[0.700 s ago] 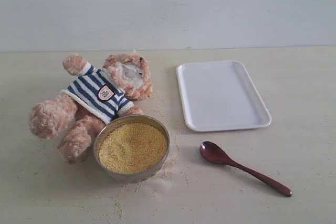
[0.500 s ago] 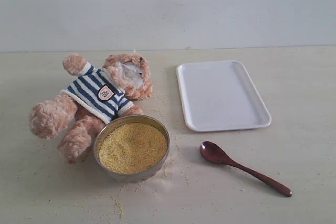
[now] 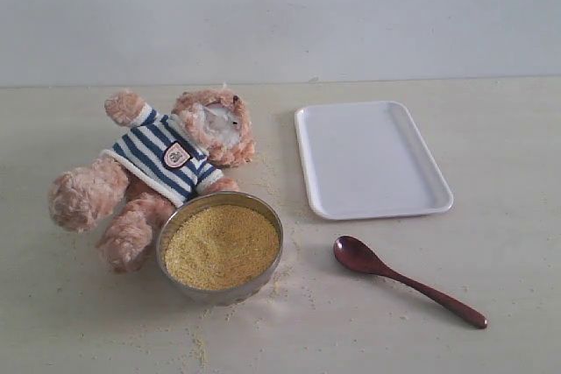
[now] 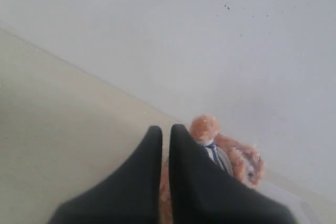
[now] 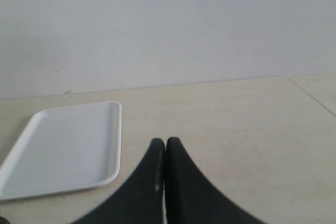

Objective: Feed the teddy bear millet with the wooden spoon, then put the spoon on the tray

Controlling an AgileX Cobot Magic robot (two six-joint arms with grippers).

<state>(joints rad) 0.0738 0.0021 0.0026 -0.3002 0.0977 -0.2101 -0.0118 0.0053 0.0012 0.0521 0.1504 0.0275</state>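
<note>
Wooden spoon (image 3: 405, 282) lying on the table (image 3: 500, 243) near the tray (image 3: 372, 159), right of the millet (image 3: 221, 245) heaped before the teddy bear (image 3: 162, 172); left gripper (image 4: 165, 129) and right gripper (image 5: 165, 141) both empty, jaws pressed together

Exterior high, frontal; right wrist low, shares tray (image 3: 372, 159).

A pale beige table (image 3: 500, 251) fills the lower part of the exterior view and meets a plain grey-white wall (image 3: 280, 15) along a straight, level line. A round, shiny metal bowl (image 3: 219, 294) stands upright on the table toward the left front of that view, its rim a thin bright ring. In the left wrist view the wall carries a few small dark specks (image 4: 227, 4). In the right wrist view a thin seam (image 5: 312, 96) runs slantwise across the tabletop.
</note>
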